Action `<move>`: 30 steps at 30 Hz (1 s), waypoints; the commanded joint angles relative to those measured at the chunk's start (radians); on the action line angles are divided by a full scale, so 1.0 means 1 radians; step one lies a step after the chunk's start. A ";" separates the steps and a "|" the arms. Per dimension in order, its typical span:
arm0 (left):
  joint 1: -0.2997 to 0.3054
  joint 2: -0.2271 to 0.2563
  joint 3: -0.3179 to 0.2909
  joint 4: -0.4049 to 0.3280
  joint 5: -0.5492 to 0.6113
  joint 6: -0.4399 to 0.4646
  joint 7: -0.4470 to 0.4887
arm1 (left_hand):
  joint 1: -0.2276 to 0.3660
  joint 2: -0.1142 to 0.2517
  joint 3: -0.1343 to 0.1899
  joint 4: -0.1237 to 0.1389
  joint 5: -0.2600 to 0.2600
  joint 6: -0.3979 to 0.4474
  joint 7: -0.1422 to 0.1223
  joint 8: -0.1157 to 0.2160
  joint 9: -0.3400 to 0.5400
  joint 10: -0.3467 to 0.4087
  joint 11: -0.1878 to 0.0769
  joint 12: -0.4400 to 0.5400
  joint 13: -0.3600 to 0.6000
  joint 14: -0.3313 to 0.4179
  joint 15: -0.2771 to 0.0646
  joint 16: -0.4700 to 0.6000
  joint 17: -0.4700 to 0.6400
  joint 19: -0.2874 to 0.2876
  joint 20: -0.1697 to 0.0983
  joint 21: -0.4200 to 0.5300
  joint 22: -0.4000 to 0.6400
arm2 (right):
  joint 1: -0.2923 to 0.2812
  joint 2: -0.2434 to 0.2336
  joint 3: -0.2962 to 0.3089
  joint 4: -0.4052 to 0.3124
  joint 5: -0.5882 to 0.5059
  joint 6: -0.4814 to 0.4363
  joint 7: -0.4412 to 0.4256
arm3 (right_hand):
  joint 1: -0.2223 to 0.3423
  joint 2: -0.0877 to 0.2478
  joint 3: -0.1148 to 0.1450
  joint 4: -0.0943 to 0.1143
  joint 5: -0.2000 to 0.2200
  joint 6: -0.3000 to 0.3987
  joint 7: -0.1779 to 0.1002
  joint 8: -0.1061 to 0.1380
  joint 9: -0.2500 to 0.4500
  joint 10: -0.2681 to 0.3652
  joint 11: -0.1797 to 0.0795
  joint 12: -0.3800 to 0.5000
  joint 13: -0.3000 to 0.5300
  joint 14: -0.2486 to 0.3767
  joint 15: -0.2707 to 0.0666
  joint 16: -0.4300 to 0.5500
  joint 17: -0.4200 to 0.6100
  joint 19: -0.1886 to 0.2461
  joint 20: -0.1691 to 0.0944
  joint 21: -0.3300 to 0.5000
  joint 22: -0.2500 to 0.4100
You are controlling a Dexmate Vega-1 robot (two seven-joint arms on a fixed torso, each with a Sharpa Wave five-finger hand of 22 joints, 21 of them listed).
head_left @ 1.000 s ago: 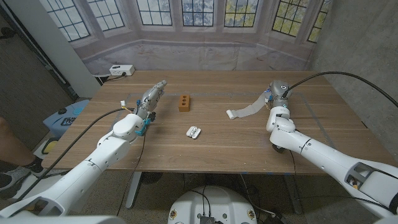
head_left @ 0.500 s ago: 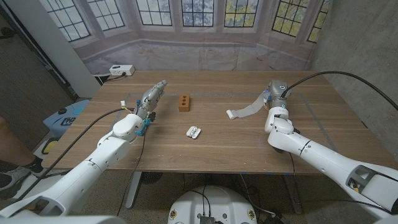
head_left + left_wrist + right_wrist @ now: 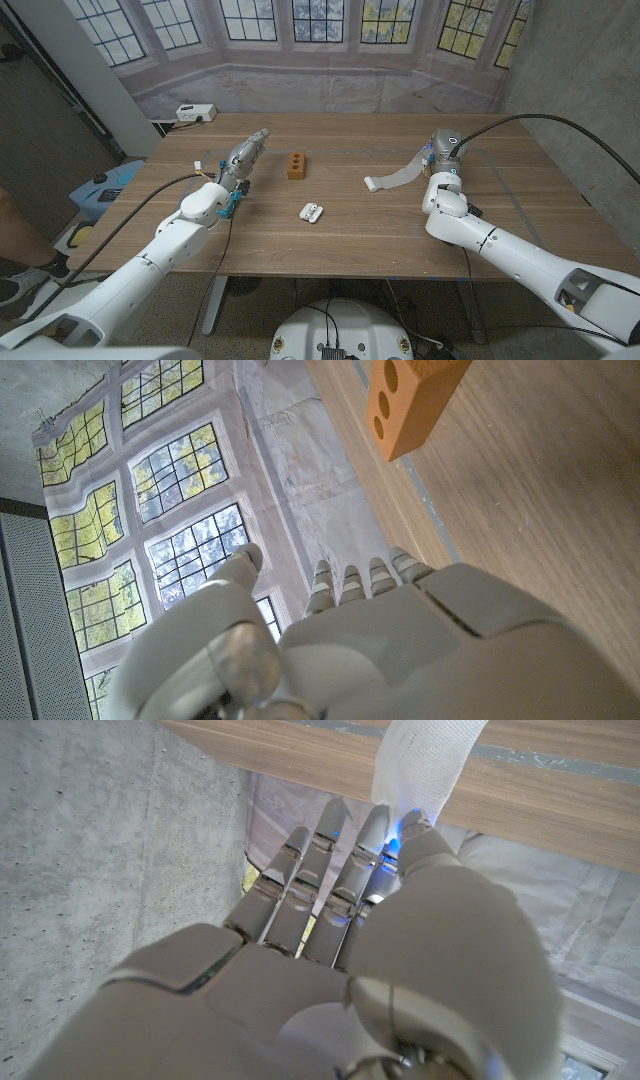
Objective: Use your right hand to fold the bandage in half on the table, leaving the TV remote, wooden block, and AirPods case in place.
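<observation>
The left hand [image 3: 243, 156] is held above the left part of the wooden table [image 3: 340, 235], fingers extended and pointing toward the far edge. In the left wrist view the same hand [image 3: 330, 640] shows its fingers straight and side by side, with the thumb set apart, and nothing is held in it.

Just to the right of the left hand, the wooden block [image 3: 296, 165] sits on the table with three dark holes in a row. The left wrist view shows the block [image 3: 410, 400] apart from the fingertips, not touching them.

Nearer the front edge, right of the block, the white AirPods case [image 3: 311, 212] lies on the table, well apart from both hands.

Further right, the white bandage [image 3: 395, 176] lies as a strip running diagonally: its near end, with a small roll, rests on the table at the centre-right, and its far end rises to the right hand [image 3: 441, 146]. In the right wrist view the right hand [image 3: 340, 950] has its fingers extended and close together, and the thumb and a fingertip meet at the end of the bandage [image 3: 425, 765], pinching it. The strip is not folded.

A white power strip [image 3: 195, 113] rests at the far left corner of the table.
</observation>
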 commanded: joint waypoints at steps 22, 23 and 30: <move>-0.009 -0.005 0.008 0.016 -0.002 -0.005 -0.015 | -0.003 -0.002 0.000 -0.004 0.003 -0.003 -0.002 0.000 0.003 -0.008 0.005 0.001 0.005 -0.008 0.006 0.002 0.001 0.001 0.007 0.013 0.001 | 0.071 -0.029 -0.134 -0.093 -0.097 -0.205 0.138 | 0.045 0.007 -0.005 -0.011 0.001 0.022 0.015 0.004 0.003 0.023 0.002 0.022 0.021 0.033 -0.110 0.019 0.017 0.017 -0.070 0.004 0.005; -0.010 -0.007 0.008 0.018 -0.002 -0.007 -0.015 | -0.003 -0.001 0.000 -0.005 0.003 -0.003 -0.002 0.000 0.003 -0.007 0.005 0.001 0.005 -0.008 0.005 0.002 0.001 0.001 0.007 0.014 0.001 | 0.077 -0.030 -0.141 -0.094 -0.102 -0.212 0.144 | 0.046 0.007 -0.005 -0.012 0.001 0.022 0.016 0.004 0.003 0.024 0.002 0.023 0.021 0.032 -0.111 0.018 0.017 0.017 -0.069 0.004 0.005; -0.011 -0.013 0.009 0.028 -0.005 -0.013 -0.017 | -0.003 -0.001 0.000 -0.005 0.003 -0.003 -0.003 0.001 0.003 -0.007 0.005 0.001 0.005 -0.007 0.005 0.003 0.001 0.002 0.007 0.014 0.001 | 0.123 -0.042 -0.202 -0.102 -0.136 -0.256 0.205 | 0.056 0.007 -0.006 -0.012 -0.001 0.025 0.021 0.004 0.003 0.029 0.008 0.025 0.023 0.040 -0.110 0.020 0.020 0.021 -0.066 0.005 0.005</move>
